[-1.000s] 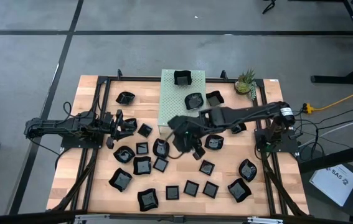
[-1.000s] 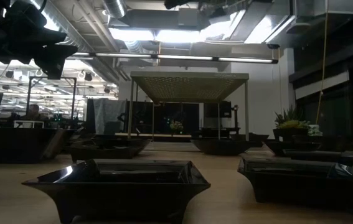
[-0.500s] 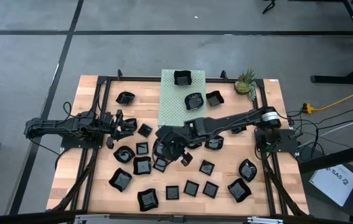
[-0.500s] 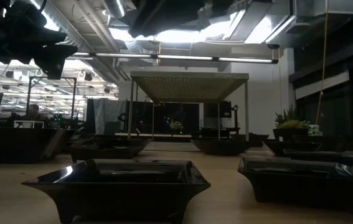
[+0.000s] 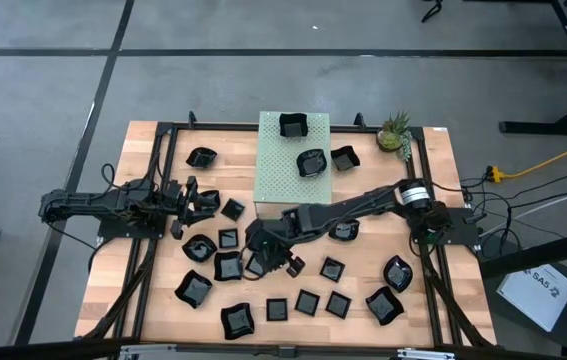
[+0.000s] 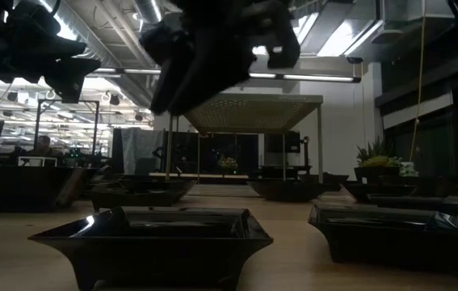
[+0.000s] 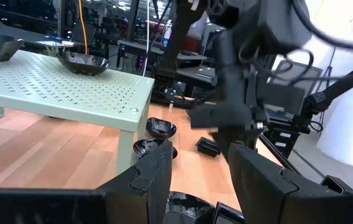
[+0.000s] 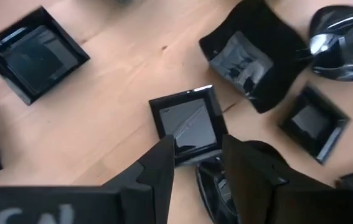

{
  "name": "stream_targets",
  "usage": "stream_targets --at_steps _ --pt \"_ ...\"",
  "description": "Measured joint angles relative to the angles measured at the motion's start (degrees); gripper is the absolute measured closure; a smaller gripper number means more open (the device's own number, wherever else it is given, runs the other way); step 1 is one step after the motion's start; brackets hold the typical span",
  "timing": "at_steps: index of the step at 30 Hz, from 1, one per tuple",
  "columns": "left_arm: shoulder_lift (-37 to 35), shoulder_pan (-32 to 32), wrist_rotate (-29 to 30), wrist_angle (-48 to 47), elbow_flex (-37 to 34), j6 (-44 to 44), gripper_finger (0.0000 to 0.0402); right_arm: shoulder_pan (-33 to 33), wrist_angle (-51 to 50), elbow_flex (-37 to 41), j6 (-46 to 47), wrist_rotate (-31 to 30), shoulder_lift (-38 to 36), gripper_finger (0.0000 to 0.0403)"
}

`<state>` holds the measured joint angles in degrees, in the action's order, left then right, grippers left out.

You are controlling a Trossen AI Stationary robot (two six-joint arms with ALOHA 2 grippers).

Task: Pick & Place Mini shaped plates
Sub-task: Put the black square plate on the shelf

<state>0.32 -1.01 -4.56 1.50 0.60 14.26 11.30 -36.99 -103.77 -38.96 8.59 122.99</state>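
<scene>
Over the desk's middle, the right hand (image 5: pixel 266 258) has swung in from the pale green perforated box (image 5: pixel 281 170), released, above a small glossy black square plate (image 8: pixel 188 124) — pickup likely next.

Mini shaped plates (image 5: pixel 307 301): about twenty in sight from above; the exact count is unsure where the arms cover some. Two of them sit on the box.
Pale green perforated box (image 5: pixel 278 175): one, at 12 o'clock.
Small plant (image 5: pixel 394 131): one, at 1 o'clock.
Robot arms (image 5: pixel 93 203): two.
</scene>
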Motion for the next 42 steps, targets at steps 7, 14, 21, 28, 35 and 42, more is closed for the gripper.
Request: stream_targets --at_steps 7,14,21,28,35,42 --pt "-0.01 0.02 0.0 0.0 0.0 0.0 0.0249 1.77 1.88 0.0 0.32 0.05 2.87 0.0267" --pt "-0.01 0.0 0.0 0.0 0.01 0.0 0.0249 2.92 2.02 0.0 1.81 -1.67 5.45 0.0267" --pt "0.0 0.0 -0.01 0.0 0.01 0.0 0.0249 2.92 2.51 0.0 3.17 -4.97 6.7 0.0267" --pt "0.0 0.02 -0.02 0.0 0.02 0.0 0.0249 2.94 2.69 0.03 3.17 -5.04 7.88 0.0267" --pt "-0.02 0.01 0.0 0.0 0.01 0.0 0.0249 3.14 4.3 0.02 3.15 -7.85 8.62 0.0268" --pt "-0.02 0.01 -0.01 0.0 0.0 0.0 0.0249 3.14 4.17 0.02 3.9 -9.7 8.62 0.0316"
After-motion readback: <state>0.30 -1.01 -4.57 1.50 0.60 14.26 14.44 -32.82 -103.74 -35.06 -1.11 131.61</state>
